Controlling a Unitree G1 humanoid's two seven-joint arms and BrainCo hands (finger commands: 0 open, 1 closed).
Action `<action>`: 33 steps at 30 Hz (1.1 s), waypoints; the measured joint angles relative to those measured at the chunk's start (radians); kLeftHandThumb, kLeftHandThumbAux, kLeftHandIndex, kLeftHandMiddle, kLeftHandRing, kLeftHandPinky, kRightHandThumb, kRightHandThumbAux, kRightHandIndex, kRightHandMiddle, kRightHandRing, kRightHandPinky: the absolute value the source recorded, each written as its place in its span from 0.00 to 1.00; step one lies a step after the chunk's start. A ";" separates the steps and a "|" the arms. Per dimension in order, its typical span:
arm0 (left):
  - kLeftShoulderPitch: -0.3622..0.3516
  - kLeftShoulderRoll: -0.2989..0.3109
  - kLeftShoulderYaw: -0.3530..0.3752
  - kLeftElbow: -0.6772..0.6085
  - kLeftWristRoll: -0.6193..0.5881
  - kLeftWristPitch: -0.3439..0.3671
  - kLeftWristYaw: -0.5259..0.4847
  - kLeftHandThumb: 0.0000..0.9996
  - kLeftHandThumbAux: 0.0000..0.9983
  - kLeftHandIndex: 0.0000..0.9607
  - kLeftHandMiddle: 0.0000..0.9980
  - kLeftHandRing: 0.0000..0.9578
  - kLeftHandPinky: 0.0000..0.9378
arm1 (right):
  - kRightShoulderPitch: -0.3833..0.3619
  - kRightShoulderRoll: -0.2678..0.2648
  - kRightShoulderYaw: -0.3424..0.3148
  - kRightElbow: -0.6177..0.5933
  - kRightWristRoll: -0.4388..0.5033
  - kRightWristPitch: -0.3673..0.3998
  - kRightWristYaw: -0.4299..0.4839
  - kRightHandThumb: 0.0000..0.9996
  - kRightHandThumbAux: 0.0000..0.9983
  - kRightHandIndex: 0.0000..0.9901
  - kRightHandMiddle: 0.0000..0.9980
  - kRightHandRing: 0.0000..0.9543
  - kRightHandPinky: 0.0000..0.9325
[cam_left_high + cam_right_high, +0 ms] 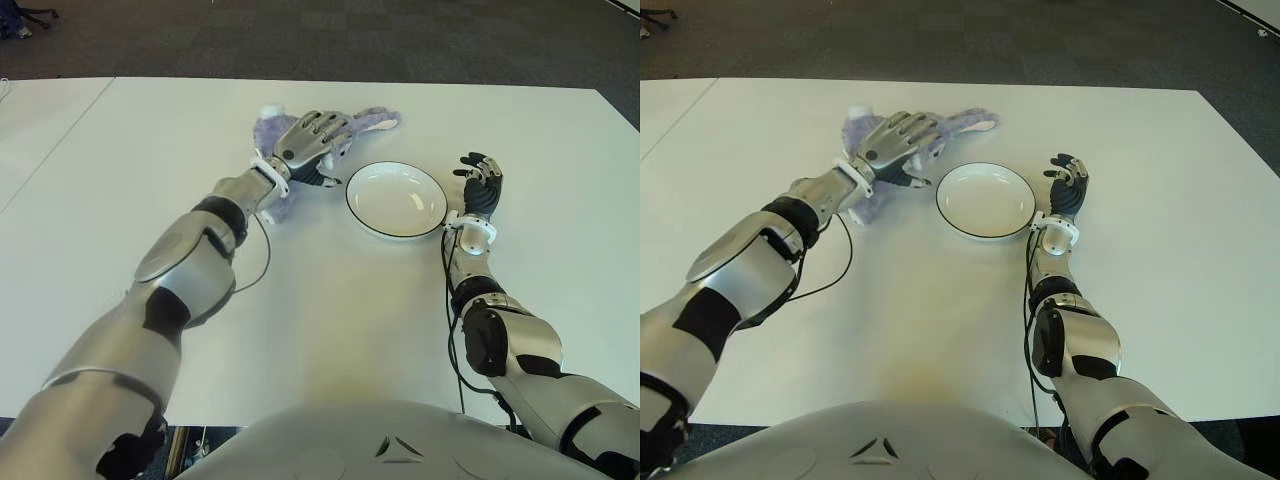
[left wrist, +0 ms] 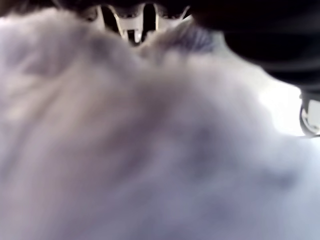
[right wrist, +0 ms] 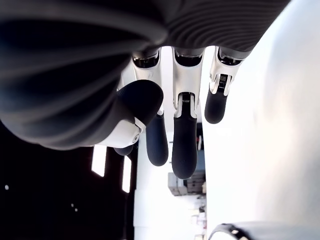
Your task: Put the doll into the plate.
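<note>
A fluffy purple doll (image 1: 268, 130) lies on the white table (image 1: 330, 310), just left of the plate and beyond its rim. My left hand (image 1: 315, 140) is laid on top of it, fingers stretched over the plush and not closed round it; one long ear (image 1: 378, 120) sticks out past the fingertips. Fur fills the left wrist view (image 2: 150, 150). The white plate (image 1: 396, 199) with a dark rim stands bare at the table's middle. My right hand (image 1: 483, 185) shows just right of the plate, its fingers (image 3: 184, 145) relaxed and holding nothing.
Dark carpet (image 1: 350, 40) lies beyond the table's far edge. A second white tabletop (image 1: 40, 120) adjoins on the left. Thin black cables (image 1: 262, 262) trail from both forearms over the table.
</note>
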 measured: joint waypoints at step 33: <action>-0.003 -0.095 -0.020 0.043 0.009 0.208 0.042 0.12 0.60 0.00 0.00 0.00 0.00 | -0.001 0.007 0.005 -0.003 -0.001 -0.007 0.001 1.00 0.66 0.30 0.37 0.49 0.27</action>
